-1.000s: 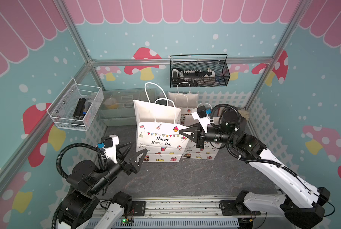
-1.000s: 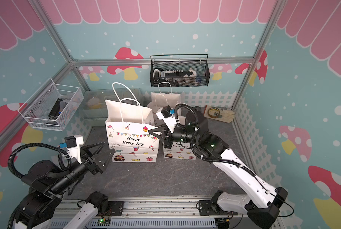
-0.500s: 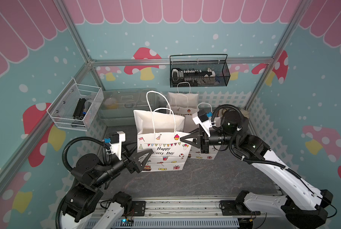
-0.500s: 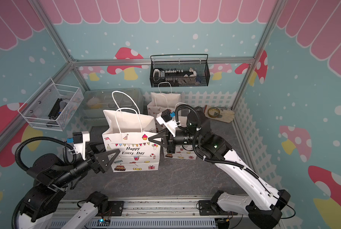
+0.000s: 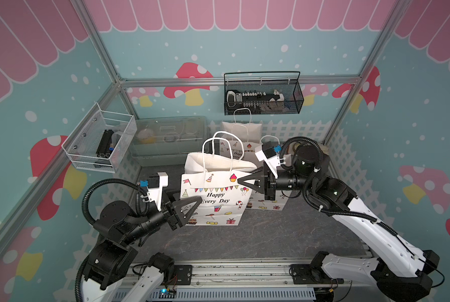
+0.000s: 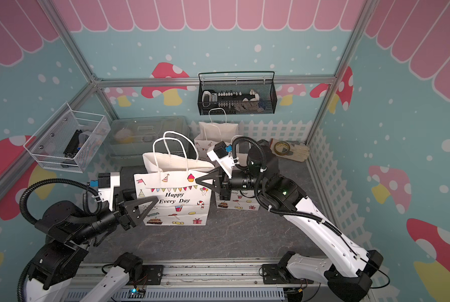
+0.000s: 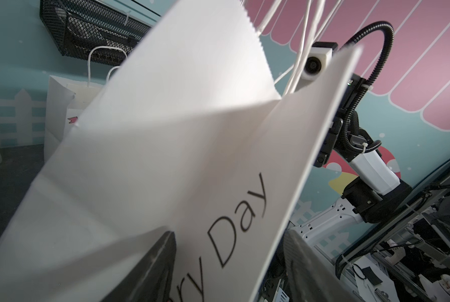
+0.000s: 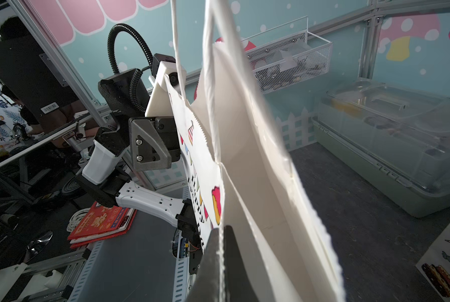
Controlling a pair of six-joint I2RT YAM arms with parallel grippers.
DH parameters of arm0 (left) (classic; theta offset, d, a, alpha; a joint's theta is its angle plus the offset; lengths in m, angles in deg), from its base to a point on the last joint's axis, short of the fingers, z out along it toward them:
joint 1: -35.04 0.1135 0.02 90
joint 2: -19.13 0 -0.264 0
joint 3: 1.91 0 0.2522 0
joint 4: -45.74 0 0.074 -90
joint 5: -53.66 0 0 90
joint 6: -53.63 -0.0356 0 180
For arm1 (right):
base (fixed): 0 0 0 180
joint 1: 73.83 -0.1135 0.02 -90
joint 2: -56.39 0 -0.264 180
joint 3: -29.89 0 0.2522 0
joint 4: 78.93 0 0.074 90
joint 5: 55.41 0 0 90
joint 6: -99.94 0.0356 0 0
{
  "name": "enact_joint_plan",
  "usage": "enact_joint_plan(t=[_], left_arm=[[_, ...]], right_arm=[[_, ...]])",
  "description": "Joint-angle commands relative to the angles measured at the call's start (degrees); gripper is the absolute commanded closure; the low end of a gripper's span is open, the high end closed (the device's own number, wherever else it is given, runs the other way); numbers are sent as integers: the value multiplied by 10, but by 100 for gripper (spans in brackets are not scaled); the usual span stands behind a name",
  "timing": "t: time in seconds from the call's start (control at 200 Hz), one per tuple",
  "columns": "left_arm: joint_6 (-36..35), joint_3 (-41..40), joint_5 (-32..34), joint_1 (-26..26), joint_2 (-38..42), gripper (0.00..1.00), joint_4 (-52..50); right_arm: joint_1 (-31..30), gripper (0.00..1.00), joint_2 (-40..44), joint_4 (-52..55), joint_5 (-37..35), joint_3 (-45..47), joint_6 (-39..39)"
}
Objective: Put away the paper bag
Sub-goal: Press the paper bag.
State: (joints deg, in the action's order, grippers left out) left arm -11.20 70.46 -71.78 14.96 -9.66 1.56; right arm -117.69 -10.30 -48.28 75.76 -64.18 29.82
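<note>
The white paper bag (image 5: 216, 198) printed "Happy Every Day" stands upright mid-table, also in the second top view (image 6: 174, 201). My right gripper (image 5: 239, 180) is shut on the serrated top rim at the bag's right corner; its jaws pinch the paper in the right wrist view (image 8: 221, 231). My left gripper (image 5: 196, 201) straddles the bag's left edge. Its jaws are open, with the printed front panel (image 7: 192, 130) between the fingers (image 7: 155, 261) and a gap showing on one side. Two white rope handles (image 5: 220, 146) stick up. Whether the base rests on the table I cannot tell.
A second printed bag (image 5: 267, 202) stands right behind the held one, a third bag (image 5: 240, 129) against the back fence. A clear lidded bin (image 5: 166, 141) sits at back left. A black wire basket (image 5: 263, 96) and a white basket (image 5: 100, 141) hang on the walls.
The right gripper has drawn the bag forward, away from the back. The left arm has risen to the bag's left edge, and its jaws have narrowed around the paper.
</note>
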Motion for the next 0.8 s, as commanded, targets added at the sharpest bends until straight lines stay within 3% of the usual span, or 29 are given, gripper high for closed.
enact_joint_plan(t=[0.0,0.19,0.385,0.59,0.795], left_arm=[[-5,-6,-22,-4,1,44,5],[11,-12,-11,-3,3,66,18],[58,-10,-23,-4,-16,100,59],[51,1,-40,-3,-44,100,46],[18,44,-76,0,-80,100,36]], right_arm=[[3,98,8,-25,-14,-20,5],[3,92,20,-21,-21,-17,7],[3,73,44,-19,-26,-17,14],[3,56,90,18,-51,-8,-3],[3,39,166,71,-130,30,-18]])
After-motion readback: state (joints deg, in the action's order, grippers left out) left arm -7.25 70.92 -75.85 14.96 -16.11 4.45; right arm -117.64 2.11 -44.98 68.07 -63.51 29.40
